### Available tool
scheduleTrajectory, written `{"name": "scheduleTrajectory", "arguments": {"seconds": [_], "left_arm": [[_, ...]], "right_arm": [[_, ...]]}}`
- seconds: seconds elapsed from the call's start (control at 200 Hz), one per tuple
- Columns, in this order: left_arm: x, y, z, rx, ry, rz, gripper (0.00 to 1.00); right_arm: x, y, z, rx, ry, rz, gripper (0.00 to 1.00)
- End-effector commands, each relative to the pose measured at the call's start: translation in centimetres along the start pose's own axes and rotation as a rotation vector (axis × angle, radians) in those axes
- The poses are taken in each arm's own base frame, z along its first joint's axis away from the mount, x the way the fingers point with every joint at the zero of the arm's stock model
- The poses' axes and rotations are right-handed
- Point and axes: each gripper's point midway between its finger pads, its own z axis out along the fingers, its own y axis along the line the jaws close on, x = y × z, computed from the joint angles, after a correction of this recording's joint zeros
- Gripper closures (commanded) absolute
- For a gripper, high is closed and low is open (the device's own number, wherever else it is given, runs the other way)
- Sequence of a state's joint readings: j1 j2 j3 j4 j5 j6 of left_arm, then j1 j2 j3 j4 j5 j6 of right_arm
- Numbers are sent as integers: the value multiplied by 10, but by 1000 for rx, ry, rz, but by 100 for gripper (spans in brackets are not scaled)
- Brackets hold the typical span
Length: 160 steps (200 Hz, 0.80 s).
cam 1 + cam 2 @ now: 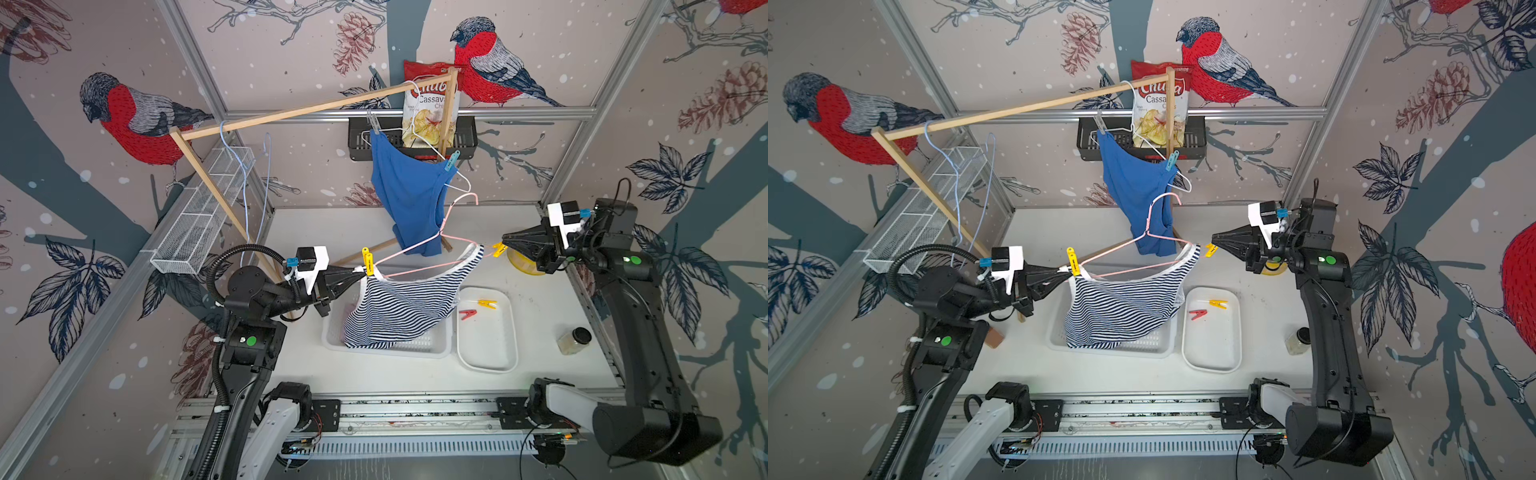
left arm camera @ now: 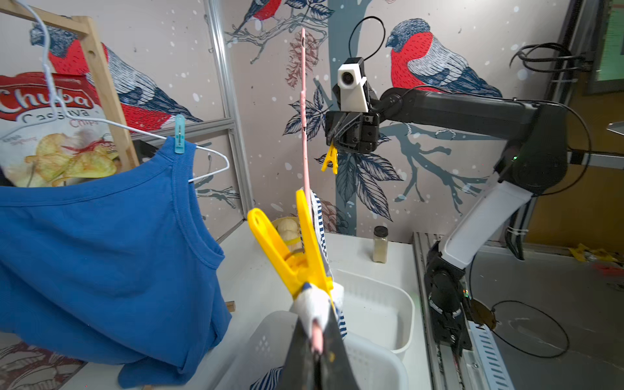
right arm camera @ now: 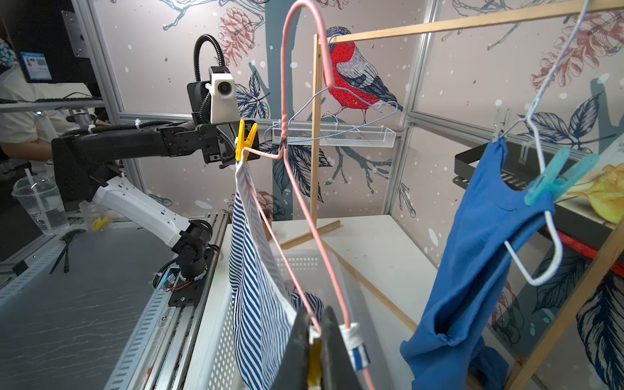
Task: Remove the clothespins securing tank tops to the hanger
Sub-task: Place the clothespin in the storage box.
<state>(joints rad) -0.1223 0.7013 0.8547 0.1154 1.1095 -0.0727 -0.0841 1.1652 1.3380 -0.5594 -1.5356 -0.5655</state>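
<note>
The striped tank top (image 1: 399, 311), a navy-and-white knit with white trim, hangs over the middle of the table from a thin pink wire hanger (image 3: 284, 101) that stretches between the two arms. Its hem sags into a white perforated plastic basket (image 1: 440, 345). The left yellow clothespin (image 1: 367, 262) is hard glossy plastic in a V shape. It stands upright and pinches the top's left strap to the wire.

The left gripper (image 1: 360, 271) has tapered black fingers. They are pressed together on the hanger's left tip, which is wrapped in white trim, right against the base of that pin. At the hanger's right end the right gripper (image 1: 505, 243) is clamped on the right yellow clothespin (image 1: 498, 249), with the pin's legs poking out past the fingertips. Whether this pin bites the wire I cannot tell. In the right wrist view the white strap loops the wire just beside the fingers.

Farther back, the blue tank top (image 1: 409, 195), plain and soft, droops from a white wire hanger (image 2: 135, 129) on a pale wooden rack (image 1: 291, 113). A teal clothespin (image 1: 451, 161) holds its right strap and a grey clothespin (image 1: 374, 122) its left.

Right of the basket, a white rounded tray (image 1: 486, 345) holds a red clothespin (image 1: 467, 313) and a loose yellow clothespin (image 1: 487, 304), lying near each other.
</note>
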Motion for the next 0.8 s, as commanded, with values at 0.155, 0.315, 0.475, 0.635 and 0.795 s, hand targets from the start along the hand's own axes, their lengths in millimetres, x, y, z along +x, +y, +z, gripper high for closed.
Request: {"name": "scheduleTrajectory", "arguments": {"seconds": [0.155,0.315,0.475,0.635,0.795], "left_arm": [[-12,37,-6,-234,-45,26,100],[-14,35,-11,-263,-55,45,100],[-14,27,-11,-231,-44,55,100],[-17,15,-14,-205,-55,91,100],[-15,11,-14,-189,-47,100,100]], "right_arm": [[-18,-41,-4,377,-73,41,100],[-15,-46,-7,518,-48,84,100],[-1,-39,-20,696,-82,156,100],[30,-30,-31,817,-40,249,100],[78,-27,-52,990,20,362,100]]}}
